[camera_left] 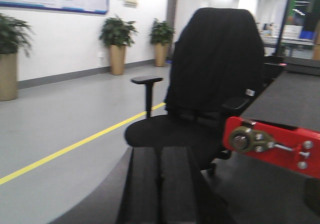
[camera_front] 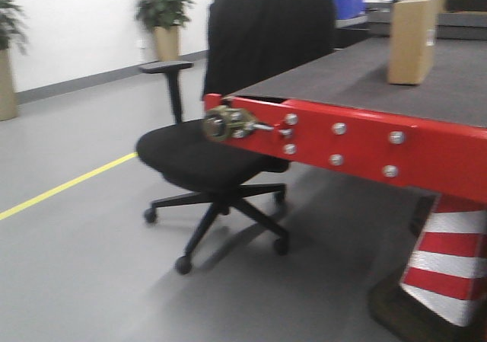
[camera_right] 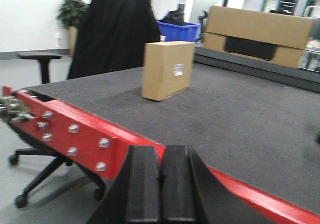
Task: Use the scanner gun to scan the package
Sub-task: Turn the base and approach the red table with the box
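While right pincer sits with fingers together, empty, package stands upright on edge at its 12 o'clock, well apart, on tabletop, label face toward pincer. Meanwhile left pincer likewise together, empty, aimed at office chair off tabletop corner; right arm judged nearer. No scanner gun in any view; tabletop's right side cut off.

The front view sat low beside the tabletop, which ran off toward 2 o'clock, its red rail close. Wrist views looked over the left tool and right tool (all shared the rail's corner and the chair).
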Robot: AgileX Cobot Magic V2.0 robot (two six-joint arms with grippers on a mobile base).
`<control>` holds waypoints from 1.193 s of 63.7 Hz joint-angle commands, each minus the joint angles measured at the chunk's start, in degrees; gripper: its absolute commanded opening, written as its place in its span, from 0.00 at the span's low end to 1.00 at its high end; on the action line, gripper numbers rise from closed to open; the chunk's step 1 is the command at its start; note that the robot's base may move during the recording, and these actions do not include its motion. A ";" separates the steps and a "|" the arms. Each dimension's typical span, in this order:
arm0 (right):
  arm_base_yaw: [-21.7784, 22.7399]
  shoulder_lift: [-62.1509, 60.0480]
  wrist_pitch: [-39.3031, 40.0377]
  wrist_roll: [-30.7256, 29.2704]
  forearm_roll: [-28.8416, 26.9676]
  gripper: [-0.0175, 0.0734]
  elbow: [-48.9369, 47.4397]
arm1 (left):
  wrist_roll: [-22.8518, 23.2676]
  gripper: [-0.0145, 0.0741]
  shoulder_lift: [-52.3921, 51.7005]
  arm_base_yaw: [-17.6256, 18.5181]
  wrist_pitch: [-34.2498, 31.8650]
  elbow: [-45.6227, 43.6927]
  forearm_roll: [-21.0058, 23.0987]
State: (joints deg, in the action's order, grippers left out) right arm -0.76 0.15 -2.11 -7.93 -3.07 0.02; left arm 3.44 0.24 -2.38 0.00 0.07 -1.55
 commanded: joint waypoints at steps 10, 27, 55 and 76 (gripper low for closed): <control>0.08 -0.15 1.26 0.02 0.35 0.01 -0.02 | -0.09 0.04 -0.24 -0.28 -1.07 -0.07 0.22; 0.08 -0.15 1.26 0.02 0.35 0.01 -0.02 | -0.09 0.04 -0.24 -0.28 -1.07 -0.07 0.22; 0.08 -0.15 1.26 0.02 0.35 0.01 -0.02 | -0.09 0.04 -0.24 -0.28 -1.07 -0.07 0.22; 0.08 -0.15 1.26 0.02 0.35 0.01 -0.02 | -0.09 0.04 -0.24 -0.28 -1.07 -0.07 0.22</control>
State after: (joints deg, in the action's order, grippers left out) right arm -0.76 0.15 -2.11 -7.93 -3.07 0.02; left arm 3.44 0.24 -2.38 0.00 0.07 -1.55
